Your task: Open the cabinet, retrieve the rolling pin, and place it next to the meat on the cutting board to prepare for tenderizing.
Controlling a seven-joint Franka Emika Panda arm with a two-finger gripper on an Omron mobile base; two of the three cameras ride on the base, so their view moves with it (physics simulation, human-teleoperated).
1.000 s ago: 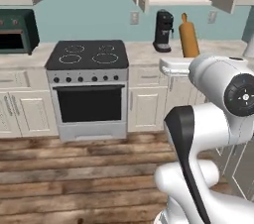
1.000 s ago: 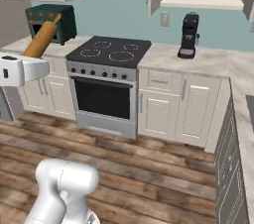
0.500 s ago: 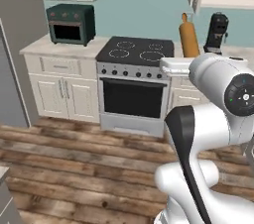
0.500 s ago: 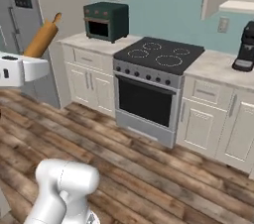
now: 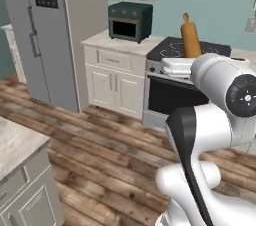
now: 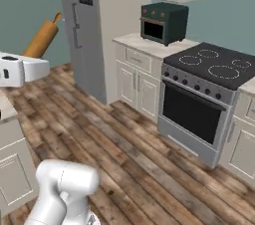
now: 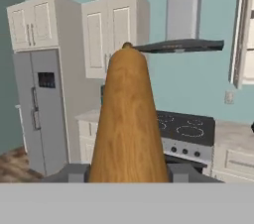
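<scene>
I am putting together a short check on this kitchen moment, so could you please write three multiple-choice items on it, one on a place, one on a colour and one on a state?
1. Where does the toaster oven stand?
A. On the counter between the fridge and the stove
B. On the floor
C. On top of the stove

2. What colour is the toaster oven?
A. Red
B. Dark green
C. White

3. What is the state of the rolling pin?
A. Lying on the floor
B. Lying on the stove
C. Held in the jaws of the gripper

Answers:
1 A: it sits on the counter with the fridge on one side and the stove on the other.
2 B: its casing is dark green.
3 C: the pin rises from between the jaws.
</scene>
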